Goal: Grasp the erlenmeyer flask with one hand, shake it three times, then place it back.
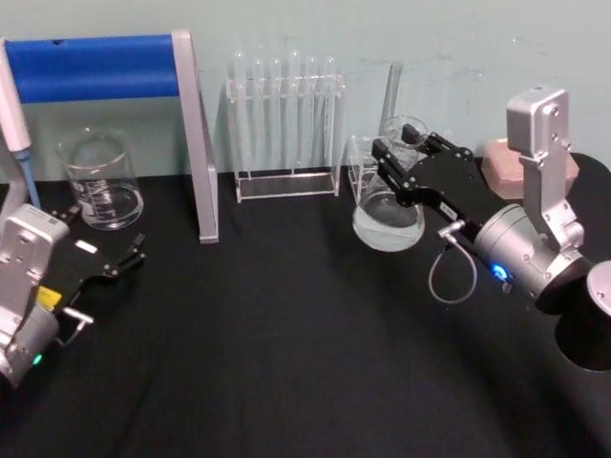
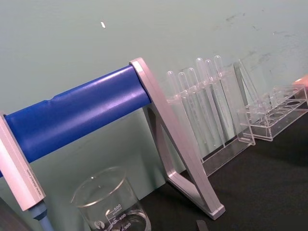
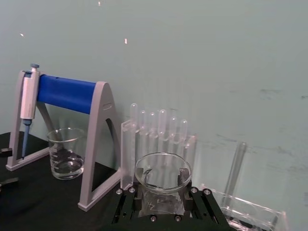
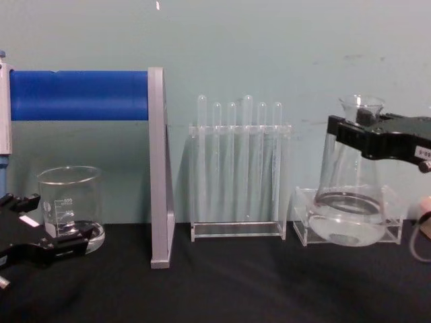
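Closest to me, at about 8 o'clock on the black table point(image 1: 286, 343), the left gripper point(image 1: 103, 239) lies parked low with its fingers spread and nothing between them, just in front of the glass beaker point(image 1: 100, 181). The work is across the table at roughly 1 o'clock: the right gripper point(image 1: 412, 151) reaches in from 3 o'clock and has its jaws clamped on the narrow neck of the erlenmeyer flask point(image 4: 347, 202), just under the flared rim. The flask is upright with a shallow pool of clear liquid lying level in its wide base. From the chest view its bottom looks level with the foot of the small acrylic rack point(image 4: 392, 208) right behind it, but I judge it is held up in the air, well clear of the table. The test tube rack point(image 1: 286, 124) stands near it at 9 o'clock.

To my eye the grasp is made and the shaking is what comes next. That calls for short swings that keep the neck up so the liquid stays in
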### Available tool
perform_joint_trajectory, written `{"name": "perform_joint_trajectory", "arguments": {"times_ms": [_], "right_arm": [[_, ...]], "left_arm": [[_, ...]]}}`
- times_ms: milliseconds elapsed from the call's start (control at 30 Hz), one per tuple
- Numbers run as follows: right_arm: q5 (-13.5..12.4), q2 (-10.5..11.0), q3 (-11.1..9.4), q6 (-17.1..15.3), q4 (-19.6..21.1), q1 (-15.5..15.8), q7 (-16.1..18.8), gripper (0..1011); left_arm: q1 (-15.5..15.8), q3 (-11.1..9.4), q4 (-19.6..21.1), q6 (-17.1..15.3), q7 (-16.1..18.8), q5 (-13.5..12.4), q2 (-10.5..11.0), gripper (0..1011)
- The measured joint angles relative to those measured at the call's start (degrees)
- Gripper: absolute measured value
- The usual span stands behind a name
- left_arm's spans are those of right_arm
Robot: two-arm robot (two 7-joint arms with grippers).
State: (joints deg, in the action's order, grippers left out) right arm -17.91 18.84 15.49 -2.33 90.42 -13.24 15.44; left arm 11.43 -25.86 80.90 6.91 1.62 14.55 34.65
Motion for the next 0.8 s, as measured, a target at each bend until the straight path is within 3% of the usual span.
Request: {"name": "perform_joint_trajectory", "arguments": {"times_ms": [367, 800], "right_arm": [[0.53, -0.8, -0.39, -0.34, 0.13, 0.31, 0.83, 450], [-0.04, -1.44, 4.07, -1.16, 2.33, 1.01, 4.87, 450]], "left_arm": [[0.0, 0.0, 0.0, 0.0, 0.0, 0.0, 0.0, 1001], [0.0, 0.0, 0.0, 0.0, 0.0, 0.0, 0.0, 1001]]}}
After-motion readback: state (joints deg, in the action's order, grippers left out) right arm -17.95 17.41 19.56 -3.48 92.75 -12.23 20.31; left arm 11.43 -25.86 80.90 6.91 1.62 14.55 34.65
